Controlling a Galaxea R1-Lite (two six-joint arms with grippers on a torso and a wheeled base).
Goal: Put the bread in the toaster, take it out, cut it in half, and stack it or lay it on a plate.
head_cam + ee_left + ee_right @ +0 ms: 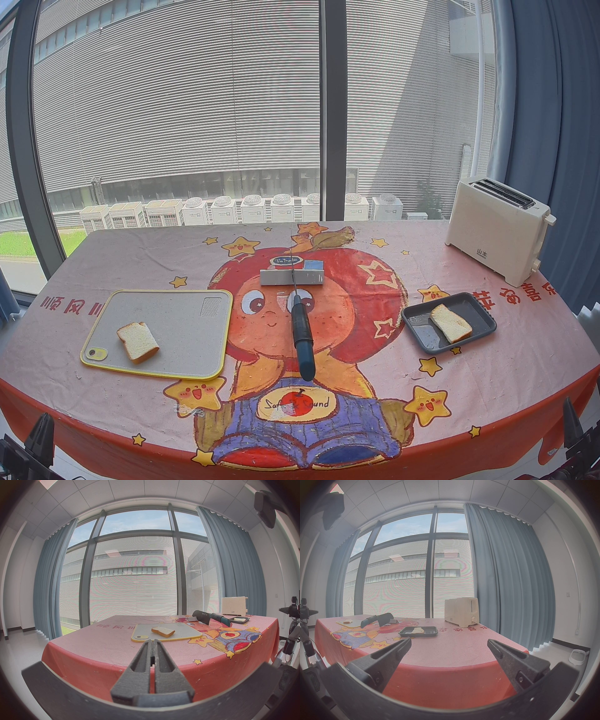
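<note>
A wide bench (350,400) under a pink cloth filled the lower half of the head view. The cloth carried a big cartoon apple face, yellow stars, and red characters along its left and right edges. There was more lettering on a small apple badge at bottom centre.

The cream toaster (500,228) stood at the right, towards the window, slots up, with a small dark mark printed on its side.

A grey cutting board (181,331) with a yellow rim lay flat at lower left.

Both arms were held off the bench's near edge, pointing over it. The left pincer (152,644) had its fingers pressed together with nothing between them. The right pincer (448,642) was spread wide and held nothing.

A dark rectangular plate (475,312) sat at the right, just in front of the toaster.

The knife (303,340) lay in the centre, handle towards the bottom of the frame and blade set into a grey holder (275,277); its blade bore a small printed label.

One piece of bread (138,341) lay on the board's left part. A second piece (450,322) lay on the plate.
</note>
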